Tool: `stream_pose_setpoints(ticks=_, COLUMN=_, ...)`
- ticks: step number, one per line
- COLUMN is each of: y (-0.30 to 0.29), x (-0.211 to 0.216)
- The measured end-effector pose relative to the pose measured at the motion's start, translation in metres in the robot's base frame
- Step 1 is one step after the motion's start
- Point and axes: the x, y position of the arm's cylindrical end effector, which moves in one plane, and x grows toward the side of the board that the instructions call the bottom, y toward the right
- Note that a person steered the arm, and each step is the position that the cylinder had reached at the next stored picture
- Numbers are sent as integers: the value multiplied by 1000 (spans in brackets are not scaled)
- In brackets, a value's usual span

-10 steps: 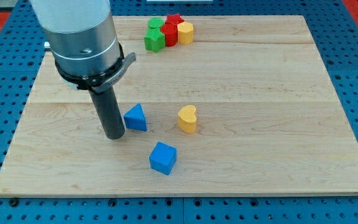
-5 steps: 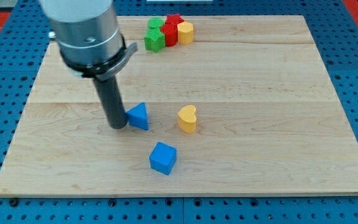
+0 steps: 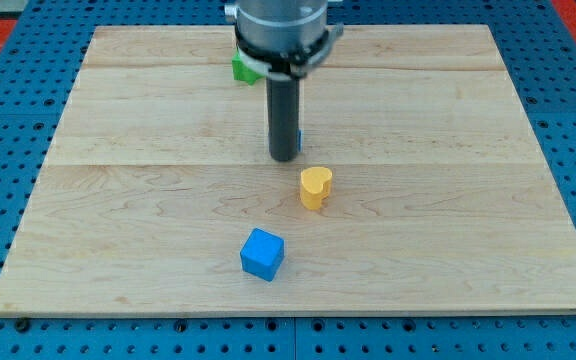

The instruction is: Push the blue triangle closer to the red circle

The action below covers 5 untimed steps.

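My tip (image 3: 284, 157) rests on the board near its middle, just up and left of the yellow heart (image 3: 315, 187). The blue triangle is almost wholly hidden behind the rod; only a thin blue sliver (image 3: 299, 138) shows at the rod's right edge. The red circle is hidden behind the arm's body at the view's top. A green block (image 3: 242, 68) peeks out to the left of the arm there.
A blue cube (image 3: 262, 253) lies toward the view's bottom, below my tip. The wooden board (image 3: 448, 200) sits on a blue pegboard; its edges run close to the frame on all sides.
My tip has swept right and up the board, carrying the blue triangle with it. The yellow heart has shifted slightly right. The arm now covers the block cluster at the top.
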Motion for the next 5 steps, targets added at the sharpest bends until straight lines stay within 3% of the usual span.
stream_pose_setpoints(ticks=1, y=-8, x=-53)
stream_pose_setpoints(ticks=4, y=30, x=-49)
stream_pose_setpoints(ticks=5, y=26, x=-72)
